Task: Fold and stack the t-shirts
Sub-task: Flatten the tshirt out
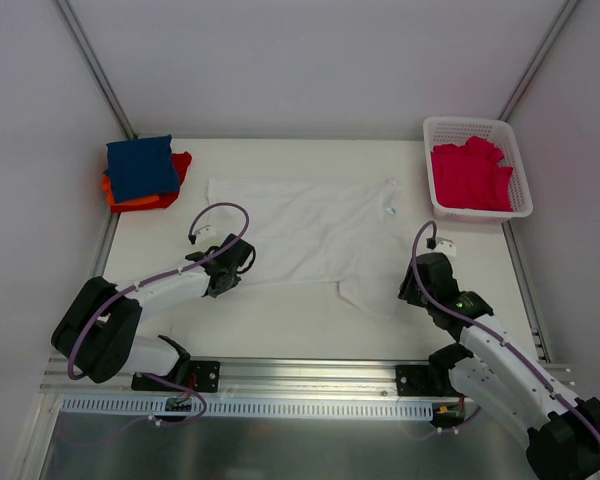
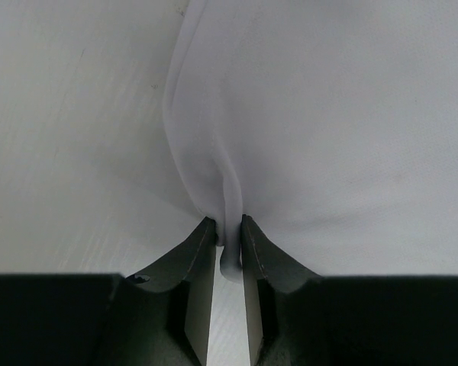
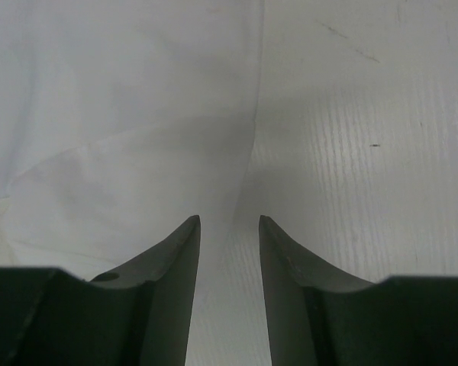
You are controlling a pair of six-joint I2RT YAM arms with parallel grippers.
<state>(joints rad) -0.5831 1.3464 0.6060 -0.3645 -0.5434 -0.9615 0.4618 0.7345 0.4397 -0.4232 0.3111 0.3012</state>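
Inside the left gripper (image 2: pixel 228 226) sits a white t-shirt (image 2: pixel 328 114) fold.

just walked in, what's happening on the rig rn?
Both arms are working on a white t-shirt spread flat on the table. The left gripper pinches a raised fold at the shirt's left edge. The right gripper is low over the shirt's right edge, jaws open, gripping nothing. A folded navy shirt lies on an orange-red shirt in the far left corner. The crimson-pink shirts are in the basket at far right.
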